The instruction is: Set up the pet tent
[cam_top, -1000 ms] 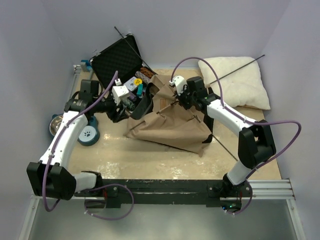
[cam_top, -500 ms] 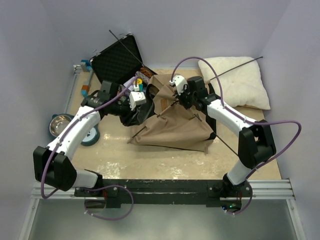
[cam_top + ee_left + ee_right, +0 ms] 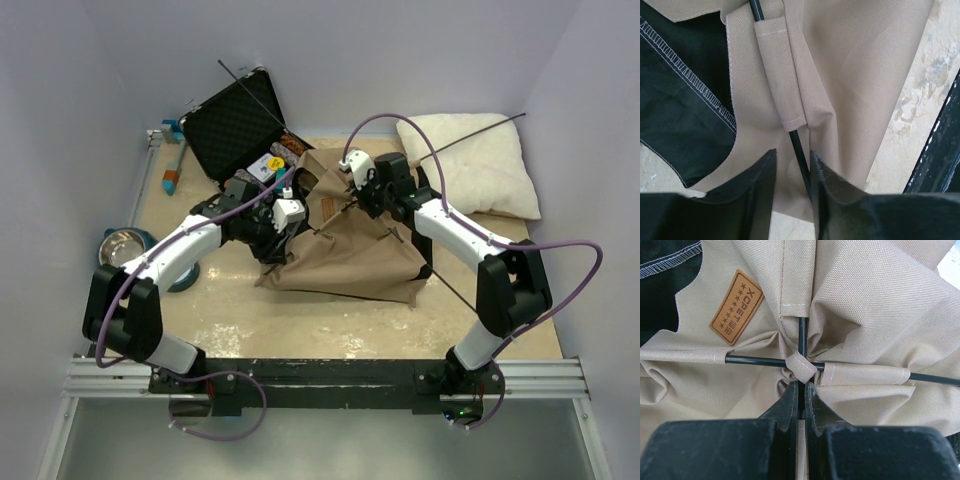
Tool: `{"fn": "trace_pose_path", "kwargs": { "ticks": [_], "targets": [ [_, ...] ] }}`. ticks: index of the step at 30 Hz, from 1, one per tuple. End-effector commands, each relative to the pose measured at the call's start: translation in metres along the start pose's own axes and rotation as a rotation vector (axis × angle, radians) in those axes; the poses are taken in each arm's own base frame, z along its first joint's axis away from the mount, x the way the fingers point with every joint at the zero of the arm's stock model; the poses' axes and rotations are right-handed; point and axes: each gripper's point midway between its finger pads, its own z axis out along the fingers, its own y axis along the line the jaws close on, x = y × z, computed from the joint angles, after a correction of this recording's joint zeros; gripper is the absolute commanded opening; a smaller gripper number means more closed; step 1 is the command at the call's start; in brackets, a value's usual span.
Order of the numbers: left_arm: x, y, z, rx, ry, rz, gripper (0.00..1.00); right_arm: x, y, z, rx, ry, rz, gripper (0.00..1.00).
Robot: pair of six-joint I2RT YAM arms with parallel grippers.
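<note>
Top external view has the left arm stretched low from its base and bent at the elbow, its forearm reaching right so the left gripper sits at the left edge of the pet tent. The tent lies crumpled at mid-table, between the open black case and the pillow. In the left wrist view the left gripper has a narrow gap, its fingers straddling a thin dark pole below a tan sleeve, not clearly pinching it. The right arm arches in from the right, and the right gripper is pinched tight on the tent just below the crossing of the poles. Over the last second the left arm swung in from the left and its jaws narrowed, while the right arm kept its place.
</note>
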Motion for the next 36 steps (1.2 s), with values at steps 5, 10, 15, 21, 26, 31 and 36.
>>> {"fn": "trace_pose_path", "kwargs": {
  "ticks": [5, 10, 15, 21, 26, 31, 36],
  "targets": [
    [0.015, 0.003, 0.017, 0.026, 0.060, -0.030, 0.00, -0.044, -0.022, -0.021, 0.087, -0.149, 0.014, 0.00],
    [0.059, -0.014, 0.005, 0.029, 0.142, 0.004, 0.00, -0.053, -0.048, -0.035, 0.187, -0.180, 0.035, 0.00],
    [0.076, -0.012, -0.005, -0.032, 0.167, 0.049, 0.00, -0.052, -0.091, -0.050, 0.319, -0.196, 0.088, 0.00],
    [0.103, -0.011, -0.002, -0.020, 0.269, 0.042, 0.00, -0.046, -0.133, -0.057, 0.403, -0.196, 0.165, 0.00],
    [0.116, -0.014, -0.007, -0.028, 0.293, 0.075, 0.00, -0.046, -0.133, -0.063, 0.362, -0.220, 0.200, 0.00],
    [0.115, -0.023, -0.011, -0.016, 0.255, 0.100, 0.00, -0.073, -0.131, -0.085, 0.321, -0.333, 0.204, 0.00],
    [0.069, -0.028, -0.024, -0.039, 0.081, 0.171, 0.00, -0.121, -0.119, -0.126, 0.239, -0.510, 0.150, 0.00]
  ]
}}
